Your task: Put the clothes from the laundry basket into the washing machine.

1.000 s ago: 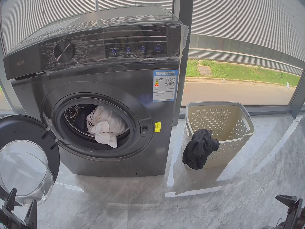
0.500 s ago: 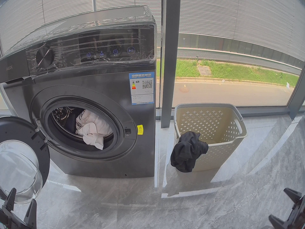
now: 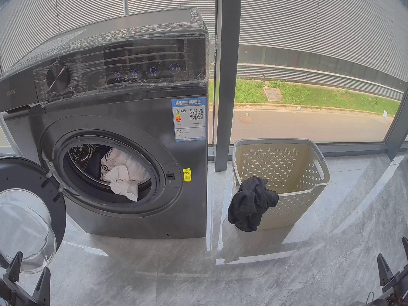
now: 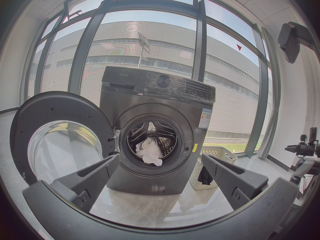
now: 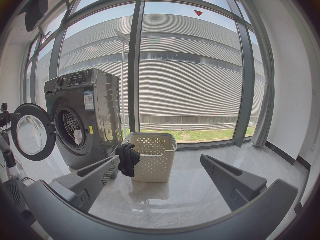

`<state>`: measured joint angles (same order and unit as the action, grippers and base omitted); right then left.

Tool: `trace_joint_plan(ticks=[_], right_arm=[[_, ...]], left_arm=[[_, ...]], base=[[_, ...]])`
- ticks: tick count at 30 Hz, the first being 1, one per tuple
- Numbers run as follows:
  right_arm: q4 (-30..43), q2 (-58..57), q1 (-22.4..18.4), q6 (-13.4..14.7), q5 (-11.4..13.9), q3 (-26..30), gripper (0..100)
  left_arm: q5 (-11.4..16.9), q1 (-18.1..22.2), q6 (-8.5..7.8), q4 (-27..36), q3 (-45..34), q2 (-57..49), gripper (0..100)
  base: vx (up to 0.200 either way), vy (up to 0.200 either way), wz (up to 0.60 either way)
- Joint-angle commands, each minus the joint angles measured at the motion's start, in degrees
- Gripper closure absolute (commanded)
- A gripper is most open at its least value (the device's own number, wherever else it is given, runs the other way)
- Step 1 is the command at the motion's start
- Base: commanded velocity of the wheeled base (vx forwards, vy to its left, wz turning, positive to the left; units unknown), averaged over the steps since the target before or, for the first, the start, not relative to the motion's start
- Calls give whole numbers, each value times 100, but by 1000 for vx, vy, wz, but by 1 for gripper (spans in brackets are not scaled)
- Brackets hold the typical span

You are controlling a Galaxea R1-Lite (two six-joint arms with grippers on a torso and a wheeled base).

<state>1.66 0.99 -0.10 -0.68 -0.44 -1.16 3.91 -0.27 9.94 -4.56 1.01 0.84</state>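
Note:
The grey washing machine [image 3: 127,107] stands at the left with its round door [image 3: 27,217] swung wide. A white garment [image 3: 121,173] lies in the drum opening, partly over its lip. To the machine's right stands the cream laundry basket [image 3: 297,166]. A black garment [image 3: 250,202] hangs over its near left rim. My left gripper [image 3: 27,275] is low at the bottom left, open and holding nothing. My right gripper [image 3: 393,260] is low at the bottom right, open, well short of the basket. The left wrist view has the white garment [image 4: 149,150]; the right wrist view has the black garment [image 5: 127,159].
A dark window pillar [image 3: 227,73] rises between machine and basket. Glass walls close off the back. The grey marble floor [image 3: 204,273] in front of both is open. The open door juts out over the floor near my left gripper.
The machine and basket shifted left in the head picture between the first and second frames, so the camera moved right. My right gripper's fingers have turned from pointing left to pointing up. The clothes have not moved.

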Motion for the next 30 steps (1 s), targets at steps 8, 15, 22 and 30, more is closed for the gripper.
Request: trace_joint_plan(ticks=[8,15,22,30], right_arm=[[-8,-99,1,-11,18,54,0],[-8,-99,1,-11,18,54,0],[-8,-99,1,-2,18,54,0],[-8,-99,1,-11,18,54,0]], left_arm=[[136,0,0,-1,-101,-84,0],[101,0,0,-1,-101,-84,0],[92,0,35,16,-92,-84,0],[83,0,52,-1,-101,-84,0]], base=[[0,-175,0],[0,-143,0],[86,0,0],[200,0,0]])
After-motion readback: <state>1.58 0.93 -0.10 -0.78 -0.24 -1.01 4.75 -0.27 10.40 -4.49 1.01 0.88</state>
